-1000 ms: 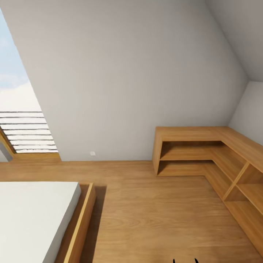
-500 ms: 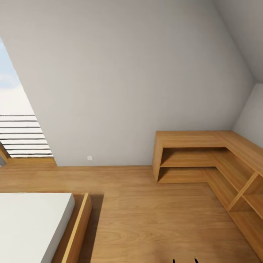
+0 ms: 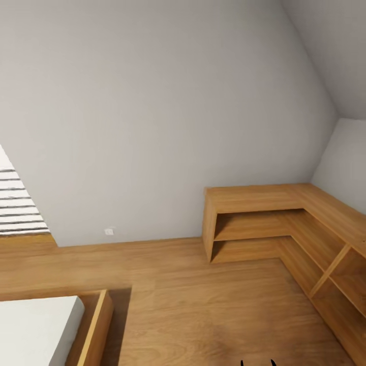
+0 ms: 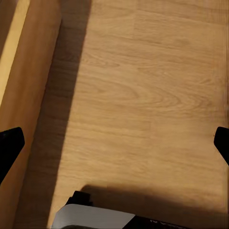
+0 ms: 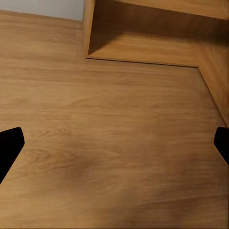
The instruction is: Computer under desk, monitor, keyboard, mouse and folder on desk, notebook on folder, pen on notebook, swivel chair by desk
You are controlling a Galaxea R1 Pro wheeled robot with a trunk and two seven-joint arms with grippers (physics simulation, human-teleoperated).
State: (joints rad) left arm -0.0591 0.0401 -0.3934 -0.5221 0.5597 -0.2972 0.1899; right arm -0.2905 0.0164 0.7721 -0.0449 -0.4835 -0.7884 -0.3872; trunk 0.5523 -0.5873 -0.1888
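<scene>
The desk, computer, monitor, keyboard, mouse, folder, notebook, pen and swivel chair are out of view. My left gripper (image 4: 114, 143) hangs open over bare wooden floor, one black fingertip (image 4: 9, 145) at each side of its wrist view, nothing between them. My right gripper (image 5: 114, 145) is open too, its fingertips (image 5: 9, 143) wide apart above the floor, empty. Two small black tips (image 3: 257, 363) peek in at the bottom edge of the head view.
A low L-shaped light-wood shelf unit (image 3: 264, 201) fills the right corner under the sloped grey wall. A bed with a white mattress (image 3: 33, 328) and wood frame (image 3: 96, 325) sits at lower left, its side (image 4: 24, 95) near my left gripper. A slatted window (image 3: 15, 208) is at left. Wooden floor (image 3: 203, 310) lies between.
The whole head view has shifted: bed and window slid left and down toward the edges, the shelf unit a little left and lower. The camera moved; nothing in the room did.
</scene>
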